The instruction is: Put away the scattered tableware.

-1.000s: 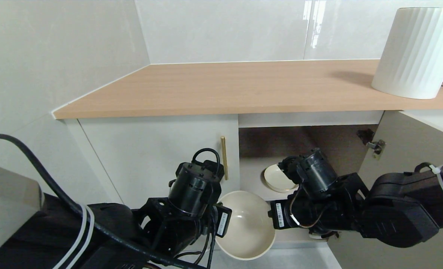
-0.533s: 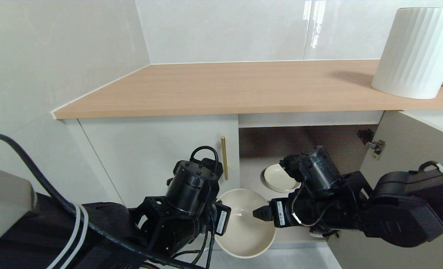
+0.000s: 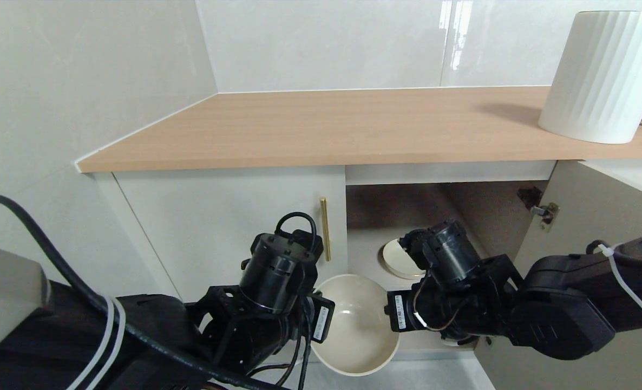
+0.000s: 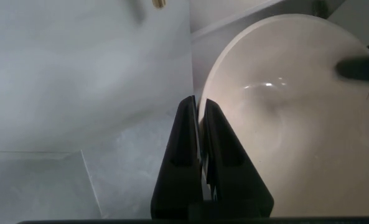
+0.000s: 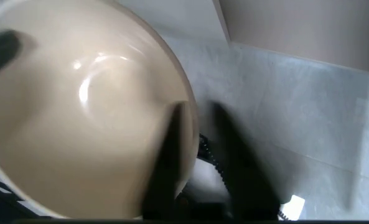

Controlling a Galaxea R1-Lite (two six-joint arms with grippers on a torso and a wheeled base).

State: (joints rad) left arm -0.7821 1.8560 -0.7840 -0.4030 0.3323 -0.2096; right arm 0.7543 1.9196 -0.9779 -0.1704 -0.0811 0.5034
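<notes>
A wide cream ceramic bowl (image 3: 356, 330) hangs in the air just in front of the open white cupboard (image 3: 364, 244), below the light wooden counter (image 3: 353, 124), tilted so its hollow faces upward and outward. The left gripper (image 4: 200, 102) is clenched on the bowl's rim, one finger inside and one outside. The right gripper (image 5: 198, 107) straddles the opposite rim with its fingers apart, a gap showing beside the outer one, so it grips nothing yet. This looks like a handover. To do it well, the right fingers should seat deep over the rim and clamp fully before the left lets go, since the glazed wall is likely slippery and a shallow pinch could let the bowl pivot. A small cream plate (image 3: 397, 260) already lies on the cupboard shelf, so the bowl should go down beside it without knocking it.
</notes>
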